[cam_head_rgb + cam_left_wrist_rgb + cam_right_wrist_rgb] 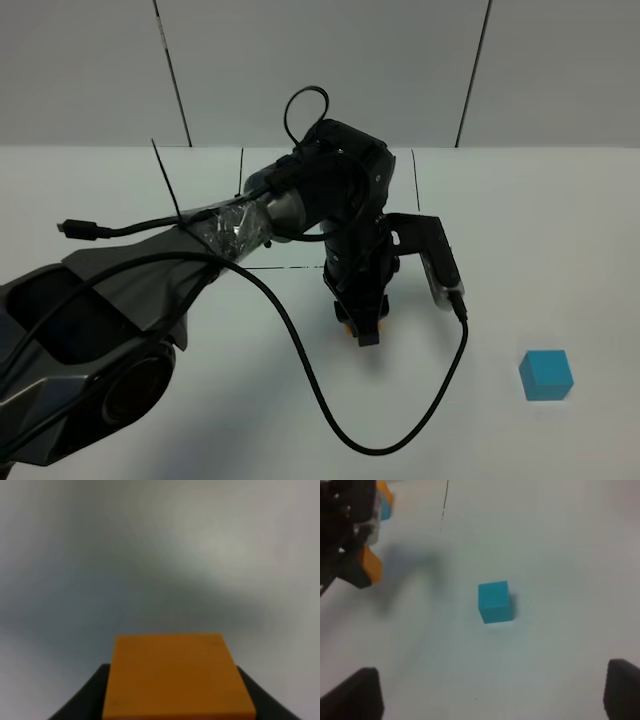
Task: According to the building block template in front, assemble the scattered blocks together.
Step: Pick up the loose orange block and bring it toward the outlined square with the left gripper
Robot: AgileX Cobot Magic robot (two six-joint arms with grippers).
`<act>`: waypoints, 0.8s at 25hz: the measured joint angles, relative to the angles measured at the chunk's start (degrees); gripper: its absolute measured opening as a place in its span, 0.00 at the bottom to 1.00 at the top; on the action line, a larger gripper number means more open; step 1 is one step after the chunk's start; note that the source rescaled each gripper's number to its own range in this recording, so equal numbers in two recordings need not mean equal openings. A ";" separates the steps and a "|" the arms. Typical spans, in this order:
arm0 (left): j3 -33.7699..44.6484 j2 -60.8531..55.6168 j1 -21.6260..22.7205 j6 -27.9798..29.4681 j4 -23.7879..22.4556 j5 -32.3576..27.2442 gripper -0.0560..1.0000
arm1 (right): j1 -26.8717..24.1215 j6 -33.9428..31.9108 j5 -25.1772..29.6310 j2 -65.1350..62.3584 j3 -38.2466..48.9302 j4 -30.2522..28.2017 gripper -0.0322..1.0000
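Orange matte cube [177,677]: clenched in my left claw [364,328], with the dark fingers [82,702] pressed on two opposite sides in the left wrist view. From the high camera only a sliver of orange shows at the claw tip, near the middle of the white table [560,250]. The cube hangs clear above the table.

Cyan-blue matte cube [546,375]: sits flat on the table, alone, with nothing touching it. It is well apart from the orange one, off to my right and nearer to me. The right wrist view has it roughly centred ahead of my right claw [492,680]. That claw is released, both dark fingertips [355,697] spread wide. The cube is not between them and there is a clear gap to it.

Small joined orange-and-cyan two-cube bar [384,504], the template: visible only in the right wrist view, just behind the left claw and partly covered by it. Its orange and cyan parts are in contact. In the high view my left arm [250,225] hides it.

The left arm is grey and black, with clear plastic wrap around the forearm. It reaches from the near left corner to the table's middle. A black cable [400,435] loops from the arm down over the table and back up to the wrist camera housing [437,262]. Thin dark lines [300,267] run across the table behind the claw. Grey panelled wall [320,60] at the back.
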State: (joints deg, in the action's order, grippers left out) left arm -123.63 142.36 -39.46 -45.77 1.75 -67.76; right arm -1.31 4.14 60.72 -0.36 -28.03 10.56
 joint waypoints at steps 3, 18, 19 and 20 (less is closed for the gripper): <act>0.00 1.80 -0.39 -1.63 0.04 0.00 0.06 | 0.00 0.00 0.00 0.00 0.00 0.00 0.77; 0.00 3.44 -0.39 -8.91 0.06 1.44 0.06 | 0.00 0.00 0.00 0.00 0.00 0.00 0.77; 0.00 3.44 -0.39 -8.96 0.06 1.44 0.06 | 0.00 0.00 0.00 0.00 0.00 0.00 0.77; 0.00 3.44 -0.39 -9.11 0.06 1.44 0.06 | 0.00 0.00 0.00 0.00 0.00 0.00 0.77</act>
State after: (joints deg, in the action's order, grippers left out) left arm -123.63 145.79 -39.85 -54.89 1.81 -66.32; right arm -1.31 4.14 60.72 -0.36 -28.03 10.56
